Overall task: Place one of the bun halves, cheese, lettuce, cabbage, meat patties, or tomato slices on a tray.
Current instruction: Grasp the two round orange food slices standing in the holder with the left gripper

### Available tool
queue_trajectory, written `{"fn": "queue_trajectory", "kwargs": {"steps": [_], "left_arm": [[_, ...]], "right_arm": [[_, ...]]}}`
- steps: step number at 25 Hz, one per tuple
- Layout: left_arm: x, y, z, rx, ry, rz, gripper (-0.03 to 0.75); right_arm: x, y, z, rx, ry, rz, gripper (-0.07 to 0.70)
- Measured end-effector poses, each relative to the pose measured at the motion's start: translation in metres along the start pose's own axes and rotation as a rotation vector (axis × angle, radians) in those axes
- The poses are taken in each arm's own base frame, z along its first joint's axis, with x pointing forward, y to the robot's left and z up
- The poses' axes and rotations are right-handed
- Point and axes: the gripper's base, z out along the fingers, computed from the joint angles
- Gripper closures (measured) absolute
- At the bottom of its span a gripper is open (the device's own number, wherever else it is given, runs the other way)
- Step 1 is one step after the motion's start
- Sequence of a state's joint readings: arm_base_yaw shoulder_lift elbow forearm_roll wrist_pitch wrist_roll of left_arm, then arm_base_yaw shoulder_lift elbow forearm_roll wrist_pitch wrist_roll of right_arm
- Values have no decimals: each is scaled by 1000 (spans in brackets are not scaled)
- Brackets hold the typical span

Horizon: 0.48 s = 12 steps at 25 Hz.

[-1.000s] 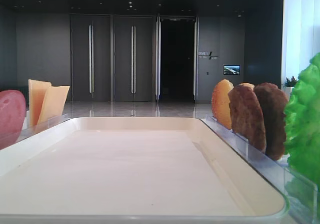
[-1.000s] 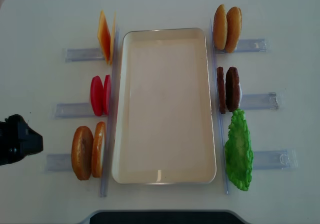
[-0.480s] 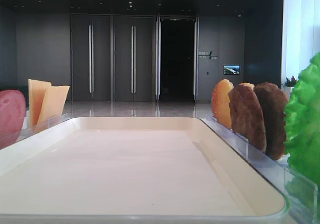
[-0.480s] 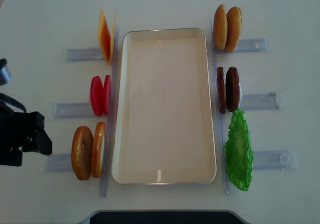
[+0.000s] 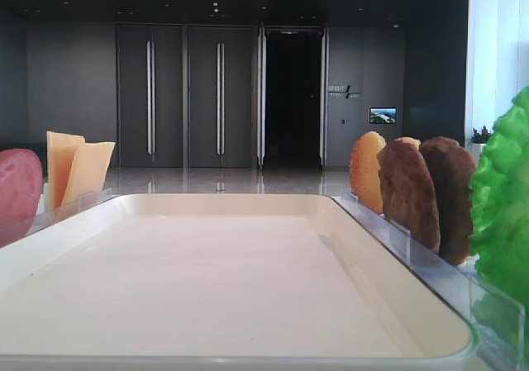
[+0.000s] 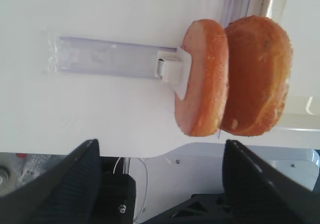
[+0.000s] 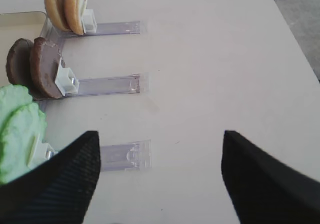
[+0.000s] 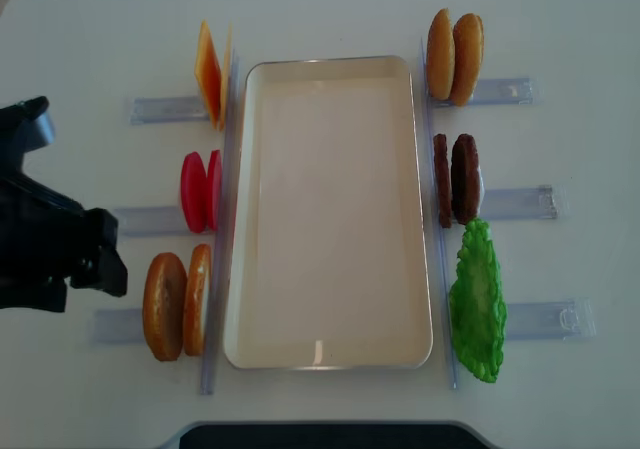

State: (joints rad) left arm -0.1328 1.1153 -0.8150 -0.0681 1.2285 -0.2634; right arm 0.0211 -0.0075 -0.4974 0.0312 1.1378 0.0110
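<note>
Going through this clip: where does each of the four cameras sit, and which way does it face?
Exterior high: at table level by the tray's short rim, looking along it; no robot visible.
Realsense: overhead, looking straight down; left gripper at the left edge.
Right wrist: above the table, facing the meat patties; open right gripper.
Left wrist: facing the bun halves.
Shared: both wrist views show clear holders.

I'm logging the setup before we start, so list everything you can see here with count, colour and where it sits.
tray: one, cream-white, middle of the table, nothing on it
bun halves: two, golden-brown, upright in the near-left holder; two more far right
tomato slices: two, red, left middle
cheese: orange-yellow slices, far left
meat patties: two, dark brown, right middle
lettuce: two, bright green, near right
clear holders: six, transparent, three each side
table: white
left gripper: black, open, facing the near-left buns
right gripper: black, open, over bare table
</note>
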Motion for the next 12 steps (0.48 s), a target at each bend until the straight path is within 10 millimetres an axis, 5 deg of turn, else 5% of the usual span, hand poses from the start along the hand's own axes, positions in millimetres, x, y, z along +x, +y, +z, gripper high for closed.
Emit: {"fn": "queue_trajectory", "kwargs": {"steps": [12], "left_arm": [[-12, -64, -5, 23, 16, 6, 139]], "right_arm": [[0, 0, 0, 0, 0, 0, 118]]}}
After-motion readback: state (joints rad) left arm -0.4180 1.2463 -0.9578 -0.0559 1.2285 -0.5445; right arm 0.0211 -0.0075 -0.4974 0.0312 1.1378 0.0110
